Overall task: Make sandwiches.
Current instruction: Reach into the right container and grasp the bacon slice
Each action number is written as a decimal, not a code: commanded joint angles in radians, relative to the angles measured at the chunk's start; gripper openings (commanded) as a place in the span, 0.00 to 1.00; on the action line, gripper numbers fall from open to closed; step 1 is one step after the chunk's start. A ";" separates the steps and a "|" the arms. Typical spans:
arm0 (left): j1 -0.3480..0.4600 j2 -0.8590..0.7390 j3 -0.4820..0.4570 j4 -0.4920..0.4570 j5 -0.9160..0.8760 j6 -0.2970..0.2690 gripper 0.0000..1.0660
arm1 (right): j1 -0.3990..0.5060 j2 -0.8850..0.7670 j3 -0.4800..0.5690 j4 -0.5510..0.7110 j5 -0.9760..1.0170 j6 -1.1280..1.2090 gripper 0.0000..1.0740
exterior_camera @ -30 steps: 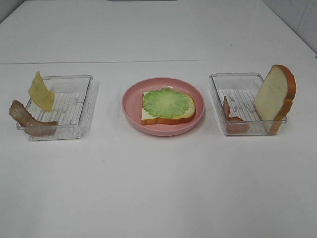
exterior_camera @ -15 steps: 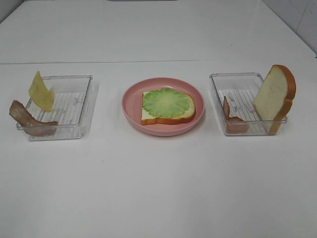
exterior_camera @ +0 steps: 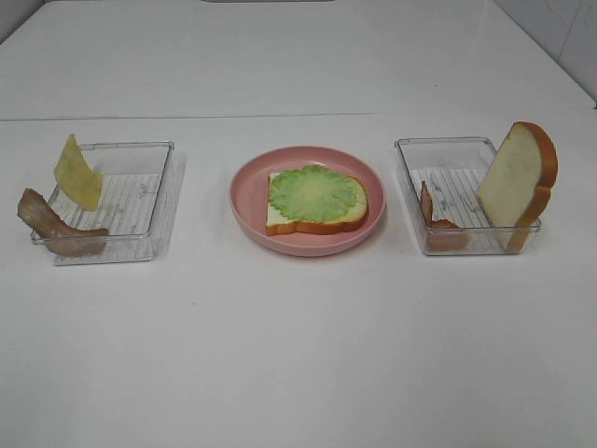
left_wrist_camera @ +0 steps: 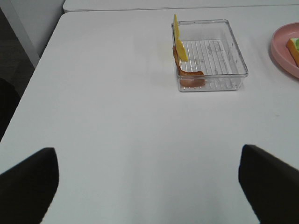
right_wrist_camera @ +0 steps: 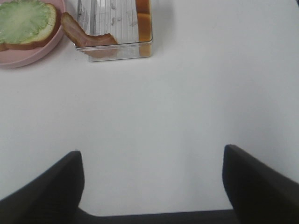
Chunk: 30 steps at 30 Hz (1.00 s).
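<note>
One glossy white table (exterior_camera: 298, 355), seam (exterior_camera: 280, 117) across its far side, left hand (left_wrist_camera: 147, 156) and right hand (right_wrist_camera: 150, 154) splayed, gripping nothing

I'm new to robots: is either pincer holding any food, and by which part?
Nothing is held. The left pincer and the right pincer both stand open and empty.

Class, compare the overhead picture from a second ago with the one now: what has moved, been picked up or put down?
Nothing visibly changed. The lettuce-topped bread stays on the pink plate, the cheese and bacon strip at the left tray, the leaning bread slice in the right tray.
</note>
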 commanded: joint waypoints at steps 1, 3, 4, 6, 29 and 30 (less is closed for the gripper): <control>0.002 -0.018 0.000 0.000 -0.006 -0.008 0.94 | -0.002 0.139 -0.080 0.033 -0.014 -0.005 0.71; 0.002 -0.018 0.000 0.000 -0.006 -0.008 0.94 | -0.002 0.294 -0.178 0.039 -0.004 -0.018 0.71; 0.002 -0.018 0.000 0.000 -0.006 -0.008 0.94 | -0.002 0.294 -0.178 0.039 -0.004 -0.018 0.71; 0.002 -0.018 0.000 0.000 -0.006 -0.008 0.94 | -0.002 0.385 -0.248 0.039 0.012 -0.029 0.71; 0.002 -0.018 0.000 0.000 -0.006 -0.008 0.94 | 0.323 1.138 -0.662 0.031 -0.062 0.075 0.71; 0.002 -0.018 0.000 0.000 -0.006 -0.008 0.94 | 0.323 1.161 -0.672 0.034 -0.067 0.073 0.71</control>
